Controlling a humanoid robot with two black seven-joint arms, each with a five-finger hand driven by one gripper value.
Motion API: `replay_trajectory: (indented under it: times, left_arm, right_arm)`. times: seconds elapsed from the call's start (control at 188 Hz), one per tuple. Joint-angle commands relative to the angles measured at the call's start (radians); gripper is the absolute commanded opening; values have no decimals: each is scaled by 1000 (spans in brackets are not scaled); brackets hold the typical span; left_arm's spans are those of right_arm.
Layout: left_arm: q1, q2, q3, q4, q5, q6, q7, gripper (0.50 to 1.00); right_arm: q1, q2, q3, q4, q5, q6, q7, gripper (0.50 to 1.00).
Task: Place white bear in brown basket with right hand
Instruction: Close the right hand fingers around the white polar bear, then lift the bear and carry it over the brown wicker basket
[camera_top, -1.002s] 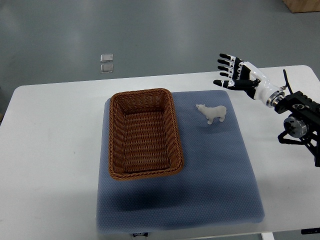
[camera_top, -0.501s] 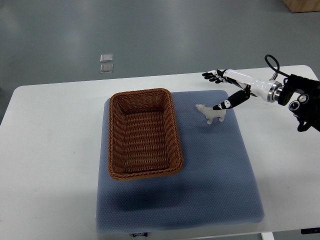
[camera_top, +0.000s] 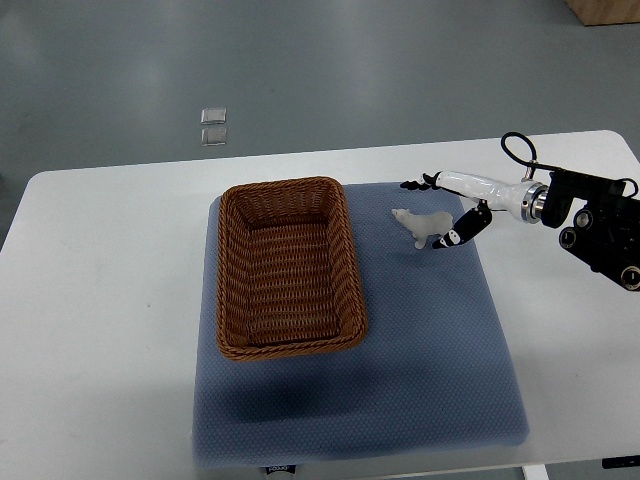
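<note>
A small white bear (camera_top: 420, 226) stands on the blue mat (camera_top: 420, 340), just right of the brown wicker basket (camera_top: 287, 268). The basket is empty. My right hand (camera_top: 436, 213) reaches in from the right edge, turned side-on, with its fingers spread around the bear's rear end: the upper fingers (camera_top: 415, 184) lie beyond it and the thumb (camera_top: 452, 237) on the near side. The fingers are not closed on the bear. The left arm does not show.
The mat lies on a white table (camera_top: 100, 300). Two small clear squares (camera_top: 213, 126) lie on the grey floor beyond the table. The right forearm and wrist joint (camera_top: 595, 220) hang over the table's right part.
My right hand has come down and to the left, turning from palm-open above the table to side-on, with its fingers now on either side of the bear. The bear has not moved.
</note>
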Motion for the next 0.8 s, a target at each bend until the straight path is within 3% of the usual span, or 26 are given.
replay_trajectory:
  times: [0.0, 0.293, 0.394, 0.544, 0.703, 0.773, 0.794]
  left_arm:
    - [0, 0, 0, 0, 0, 0, -1, 1000]
    - [0, 0, 0, 0, 0, 0, 1, 1000]
    - [0, 0, 0, 0, 0, 0, -1, 1000]
    - [0, 0, 0, 0, 0, 0, 1, 1000]
    - [0, 0, 0, 0, 0, 0, -1, 1000]
    - [0, 0, 0, 0, 0, 0, 1, 1000]
    - [0, 0, -1, 0, 0, 0, -1, 1000]
  right_arm:
    - [3, 2, -19, 0, -5, -18, -19, 901]
    - [2, 7, -42, -6, -51, -46, -51, 829]
    - [2, 10, -50, -9, -56, -48, -54, 760]
    - [2, 11, -53, -11, -60, -63, -74, 717]
    - [2, 11, -62, -14, -74, -66, -88, 599]
    - [2, 10, -64, -14, -74, -69, -89, 500]
    - [3, 10, -62, -14, -74, -72, -89, 500]
